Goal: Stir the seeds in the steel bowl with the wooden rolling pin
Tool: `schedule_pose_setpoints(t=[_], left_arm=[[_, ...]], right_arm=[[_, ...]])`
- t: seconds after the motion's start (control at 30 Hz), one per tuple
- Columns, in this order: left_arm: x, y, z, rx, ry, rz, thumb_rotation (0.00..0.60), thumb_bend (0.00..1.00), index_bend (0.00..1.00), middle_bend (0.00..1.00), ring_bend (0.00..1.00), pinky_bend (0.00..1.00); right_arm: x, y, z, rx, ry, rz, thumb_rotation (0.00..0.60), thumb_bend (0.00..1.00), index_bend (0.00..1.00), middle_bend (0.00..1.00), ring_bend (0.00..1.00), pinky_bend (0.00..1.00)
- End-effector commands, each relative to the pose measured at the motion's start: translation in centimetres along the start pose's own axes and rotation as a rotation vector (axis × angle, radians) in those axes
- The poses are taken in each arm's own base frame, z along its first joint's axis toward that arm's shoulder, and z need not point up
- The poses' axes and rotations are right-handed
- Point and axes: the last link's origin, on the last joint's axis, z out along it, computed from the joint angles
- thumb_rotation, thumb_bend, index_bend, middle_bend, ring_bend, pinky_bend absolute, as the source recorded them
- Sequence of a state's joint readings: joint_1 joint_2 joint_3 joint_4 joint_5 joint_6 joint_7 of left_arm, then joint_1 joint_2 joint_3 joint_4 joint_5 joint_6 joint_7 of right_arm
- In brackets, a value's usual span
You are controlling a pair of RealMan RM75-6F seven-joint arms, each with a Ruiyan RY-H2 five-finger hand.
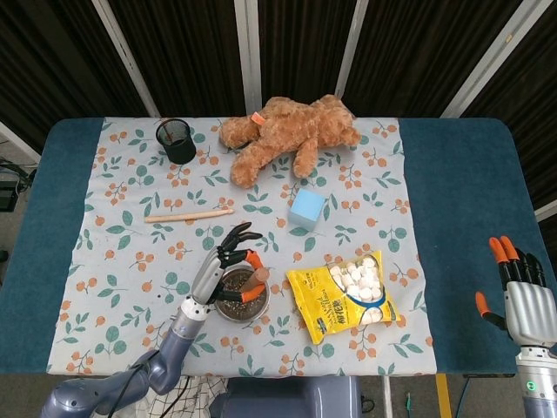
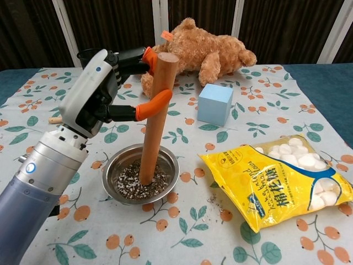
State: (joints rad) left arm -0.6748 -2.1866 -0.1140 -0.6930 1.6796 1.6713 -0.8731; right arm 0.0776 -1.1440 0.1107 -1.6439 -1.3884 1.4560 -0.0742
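Head view first: left hand (image 1: 219,272) sits near the front edge of the flowered cloth (image 1: 122,200), its orange-tipped fingers (image 1: 250,259) wrapped around the wooden rolling pin (image 1: 258,277), which stands in the steel bowl (image 1: 242,305) just beside the yellow marshmallow bag (image 1: 345,294). Behind the bowl lie a thin wooden stick (image 1: 189,215) and a light blue cube (image 1: 306,209); further back rest a brown teddy bear (image 1: 287,132) and a black mesh cup (image 1: 177,140). Right hand (image 1: 522,296) hangs well apart at the right edge, over the blue table (image 1: 461,192), fingers straight and spread, holding nothing. Chest view next: the left hand (image 2: 96,94) grips the rolling pin (image 2: 154,118) near its upper end, one orange fingertip hooked round the front of the shaft and another pressed at the top. The pin leans slightly, top tilted to the right, with its lower end planted among the dark and pale seeds (image 2: 129,185) that cover the bottom of the steel bowl (image 2: 113,165). A few loose seeds are scattered on the cloth between the bowl and the marshmallow bag (image 2: 284,185). The blue cube (image 2: 215,103) stands behind the bag, and the teddy bear (image 2: 204,49) lies beyond the pin. The right hand does not appear in this view.
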Motion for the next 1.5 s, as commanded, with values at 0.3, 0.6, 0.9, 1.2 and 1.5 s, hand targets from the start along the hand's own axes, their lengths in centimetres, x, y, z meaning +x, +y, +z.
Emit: schedule_pose_setpoints(t=[0.3, 0.6, 0.9, 1.2, 1.5], left_arm=[[0.3, -0.6, -1.0, 0.020, -0.007, 0.013, 0.600, 0.77, 0.62, 0.70, 0.21, 0.10], [0.7, 0.3, 0.1, -0.029, 0.018, 0.003, 0.600, 0.77, 0.62, 0.70, 0.21, 0.10], [2.1, 1.9, 2.1, -0.105, 0.038, 0.033, 0.600, 0.77, 0.62, 0.70, 0.21, 0.10], [4.1, 3.2, 2.8, -0.097, 0.042, 0.087, 0.600, 0.77, 0.62, 0.70, 0.21, 0.10], [10.9, 3.4, 3.6, -0.053, -0.004, 0.375, 0.600, 0.77, 0.63, 0.71, 0.22, 0.11]], right_arm=[[0.0, 0.0, -0.1, -0.001, 0.001, -0.003, 0.600, 0.42, 0.00, 0.00, 0.00, 0.00], [0.0, 0.0, -0.1, 0.001, 0.003, -0.003, 0.600, 0.42, 0.00, 0.00, 0.00, 0.00], [0.0, 0.1, -0.2, 0.003, 0.001, 0.001, 0.600, 0.42, 0.00, 0.00, 0.00, 0.00], [0.0, 0.1, -0.3, 0.009, 0.001, 0.003, 0.600, 0.42, 0.00, 0.00, 0.00, 0.00], [0.1, 0.1, -0.3, 0.014, -0.002, 0.007, 0.600, 0.42, 0.00, 0.00, 0.00, 0.00]])
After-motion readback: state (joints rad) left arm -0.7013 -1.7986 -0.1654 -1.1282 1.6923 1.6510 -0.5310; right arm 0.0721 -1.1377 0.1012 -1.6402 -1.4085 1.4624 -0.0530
